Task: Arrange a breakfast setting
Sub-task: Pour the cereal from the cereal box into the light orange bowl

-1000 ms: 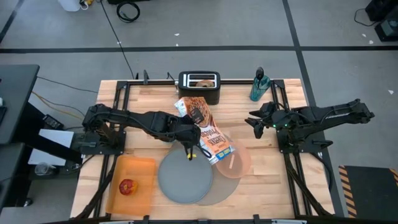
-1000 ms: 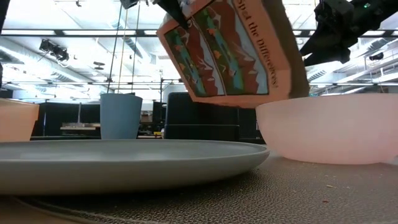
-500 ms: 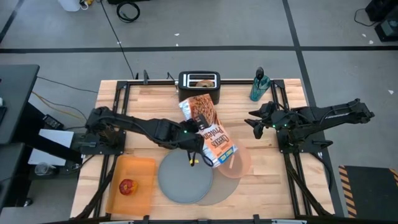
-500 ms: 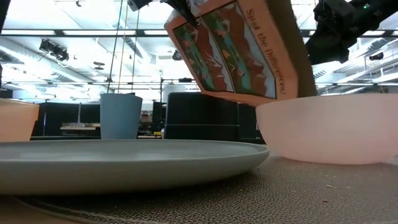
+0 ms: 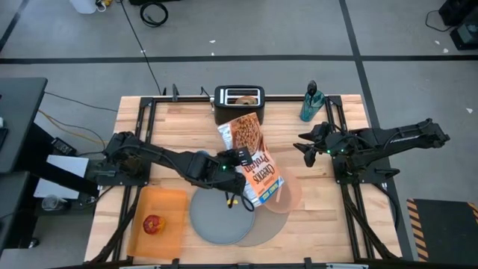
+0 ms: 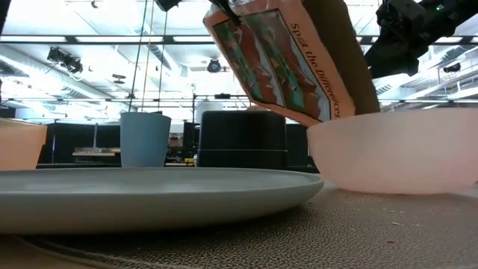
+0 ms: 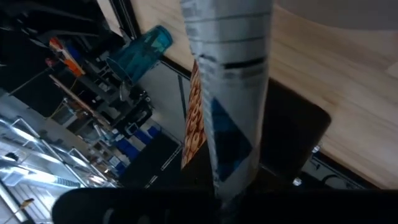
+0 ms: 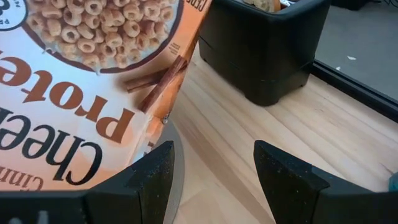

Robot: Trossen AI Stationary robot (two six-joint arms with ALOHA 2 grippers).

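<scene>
Left pincer (image 5: 237, 158) tilts Cheerios Protein box (image 5: 253, 160).

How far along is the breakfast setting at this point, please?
Done: plate and pink bowl sit on the mat. In hand: the left tool tips the cereal box over the bowl. Left: apple on the orange board, bagel in the toaster.

Count so far: one plate (image 5: 221, 217), one bowl (image 5: 287, 196), one cereal box (image 5: 252, 158), one apple (image 5: 153, 223), one toaster (image 5: 239, 102), one teal bottle (image 5: 311, 103), two arms.
</scene>
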